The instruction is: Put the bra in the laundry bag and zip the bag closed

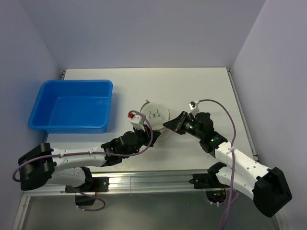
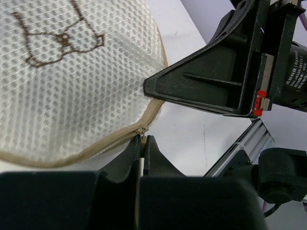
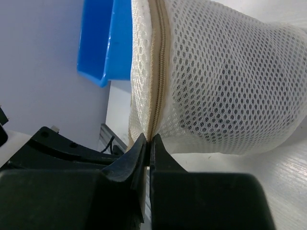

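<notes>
Left wrist: left gripper [image 2: 143, 140] clenched on zip pull [image 2: 141, 130], near edge of laundry bag [image 2: 72, 86]. Right gripper [image 3: 148, 143] pinches rim [image 3: 156, 72] just to rt; rim curves betw. them.

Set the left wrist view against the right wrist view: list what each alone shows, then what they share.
Left wrist only: the brown bra outline stitched on the flat face of the laundry bag, and the left gripper pinched shut on the tan zip rim.
Right wrist only: the blue tub behind the bag, and the bag's curved mesh side with a dim grey shape inside.
Both: the white mesh bag, its zip rim, and the right gripper, shut on that rim.
</notes>
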`<state>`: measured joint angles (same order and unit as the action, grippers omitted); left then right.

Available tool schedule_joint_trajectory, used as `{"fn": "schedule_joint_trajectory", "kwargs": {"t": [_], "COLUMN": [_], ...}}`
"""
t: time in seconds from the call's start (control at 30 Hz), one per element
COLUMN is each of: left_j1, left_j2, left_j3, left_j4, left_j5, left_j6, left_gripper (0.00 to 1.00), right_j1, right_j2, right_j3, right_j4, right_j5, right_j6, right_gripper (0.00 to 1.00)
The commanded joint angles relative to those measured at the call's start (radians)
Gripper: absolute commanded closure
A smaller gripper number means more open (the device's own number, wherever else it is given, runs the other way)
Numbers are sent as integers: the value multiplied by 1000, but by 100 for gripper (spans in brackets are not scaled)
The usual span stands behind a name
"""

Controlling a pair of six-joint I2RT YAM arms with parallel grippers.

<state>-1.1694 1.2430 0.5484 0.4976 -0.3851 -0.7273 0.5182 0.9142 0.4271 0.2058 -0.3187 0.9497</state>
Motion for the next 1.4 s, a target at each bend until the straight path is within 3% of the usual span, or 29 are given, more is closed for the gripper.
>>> {"fn": "schedule_joint_trajectory", "kwargs": {"t": [0.0,0.13,0.3,0.43,0.57,0.63,0.7,0.73,0.97,1.27,1.37], "left_j1": [-7,5,22,24,24,24,24,24,20,2,2], "left_j2": [-77,-203,-394,-412,-346,-288,-225,-208,-91,-77,-82], "left_j3": [-16,-99,-186,-180,-141,-120,-84,-71,-51,-39,-41], "left_j4": [-45,-174,-301,-300,-193,-116,-73,-53,58,52,50], "left_j5": [-66,-126,-215,-224,-177,-155,-123,-111,-9,-24,-26], "left_j6": [26,-4,-43,-31,-8,0,5,5,-14,-24,-23], "left_gripper": [100,100,100,100,100,100,100,100,100,100,100], "right_j1": [-49,-193,-236,-236,-228,-216,-187,-175,11,78,78], "right_j2": [5,15,155,317,377,341,275,191,-202,-42,35], "right_j3": [42,99,237,373,443,420,359,276,-66,-16,-44], "right_j4": [8,-60,-118,-97,-106,-121,-112,-102,-34,150,254], "right_j5": [37,-25,-65,-100,-108,-57,-13,13,155,67,89], "right_j6": [-49,-156,-288,-322,-305,-282,-266,-238,-30,21,84], "right_gripper": [100,100,100,100,100,55,21,19,21,35,46]}}
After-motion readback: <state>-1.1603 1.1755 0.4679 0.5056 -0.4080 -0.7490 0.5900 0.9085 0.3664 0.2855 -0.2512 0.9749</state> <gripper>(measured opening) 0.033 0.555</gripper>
